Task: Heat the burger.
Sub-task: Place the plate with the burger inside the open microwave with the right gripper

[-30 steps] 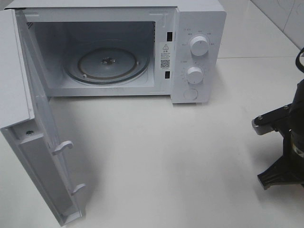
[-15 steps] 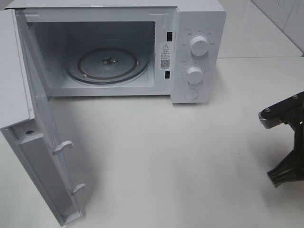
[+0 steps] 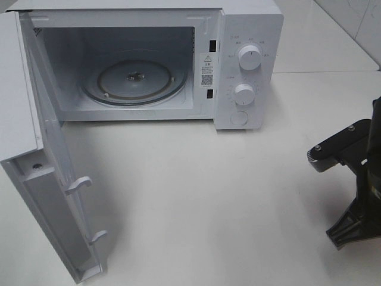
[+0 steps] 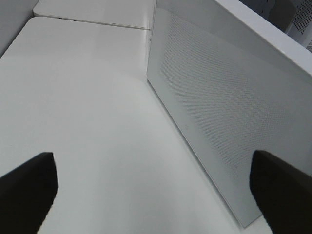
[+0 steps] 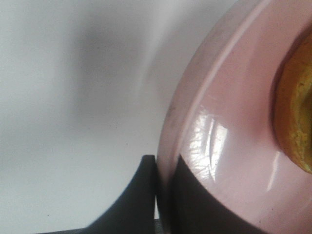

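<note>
Only an edge of the burger (image 5: 296,112) shows in the right wrist view, a golden-brown bun on a pink plate (image 5: 229,122). My right gripper (image 5: 163,170) is shut on the plate's rim, one dark finger (image 5: 139,195) under it and one over it. In the high view just the black right arm (image 3: 354,190) reaches in at the right edge; plate and burger are out of that frame. My left gripper (image 4: 153,168) is open with nothing between its fingers, facing the outer side of the microwave door (image 4: 219,107).
A white microwave (image 3: 250,36) stands at the back of the white table (image 3: 208,202), dials on its right. Its door (image 3: 53,196) is swung wide open toward the front left. Inside, the glass turntable (image 3: 134,80) is bare.
The right arm drew back toward the right edge of the high view, then came in again leftward. The microwave and its door have not moved.
</note>
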You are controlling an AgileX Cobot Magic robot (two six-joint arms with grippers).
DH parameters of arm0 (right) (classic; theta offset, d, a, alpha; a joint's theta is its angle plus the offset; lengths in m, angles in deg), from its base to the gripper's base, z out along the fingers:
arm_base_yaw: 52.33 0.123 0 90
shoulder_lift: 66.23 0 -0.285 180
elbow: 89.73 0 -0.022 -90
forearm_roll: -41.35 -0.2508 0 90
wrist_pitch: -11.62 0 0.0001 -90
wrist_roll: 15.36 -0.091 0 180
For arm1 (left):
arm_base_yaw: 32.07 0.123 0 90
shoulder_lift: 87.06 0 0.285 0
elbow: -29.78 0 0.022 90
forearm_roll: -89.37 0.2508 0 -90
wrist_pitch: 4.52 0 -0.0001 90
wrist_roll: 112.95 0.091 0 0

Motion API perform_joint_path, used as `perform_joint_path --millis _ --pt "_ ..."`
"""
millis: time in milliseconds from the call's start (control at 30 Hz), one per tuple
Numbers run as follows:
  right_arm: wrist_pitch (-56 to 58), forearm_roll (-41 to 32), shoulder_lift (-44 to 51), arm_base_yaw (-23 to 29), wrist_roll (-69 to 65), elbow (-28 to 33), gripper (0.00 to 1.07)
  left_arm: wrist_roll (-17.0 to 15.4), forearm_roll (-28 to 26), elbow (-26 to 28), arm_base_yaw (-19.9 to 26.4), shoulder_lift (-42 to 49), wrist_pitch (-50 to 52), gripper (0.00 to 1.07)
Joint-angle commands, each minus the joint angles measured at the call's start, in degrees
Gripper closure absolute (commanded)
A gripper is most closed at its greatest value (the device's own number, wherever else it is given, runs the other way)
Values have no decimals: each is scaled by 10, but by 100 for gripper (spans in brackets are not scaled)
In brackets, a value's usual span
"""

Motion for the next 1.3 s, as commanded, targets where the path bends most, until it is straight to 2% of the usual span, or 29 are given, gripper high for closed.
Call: perform_joint_path --millis 33,900,1300 --pt "41 27 6 15 5 0 107 1 -2 -2 1 1 1 6" --pt "58 11 33 142 9 0 107 1 -2 -2 1 1 1 6" --pt "58 13 33 229 19 0 107 1 -2 -2 1 1 1 6"
